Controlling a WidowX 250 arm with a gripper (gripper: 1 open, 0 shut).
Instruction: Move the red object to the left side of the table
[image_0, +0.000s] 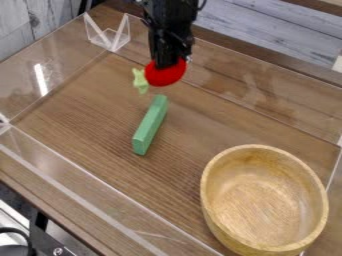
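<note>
Wood-grain table stretches below; my gripper, clamped on the red object, should carry it clear of the green block toward the left edge.

Black gripper points straight down from top edge, jaws clamped nearly together.

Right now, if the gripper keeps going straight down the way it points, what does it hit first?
Probably the green block. The gripper, shut on the red object, points down toward the upper end of the green block; depth is unclear, so it could be bare table.
</note>
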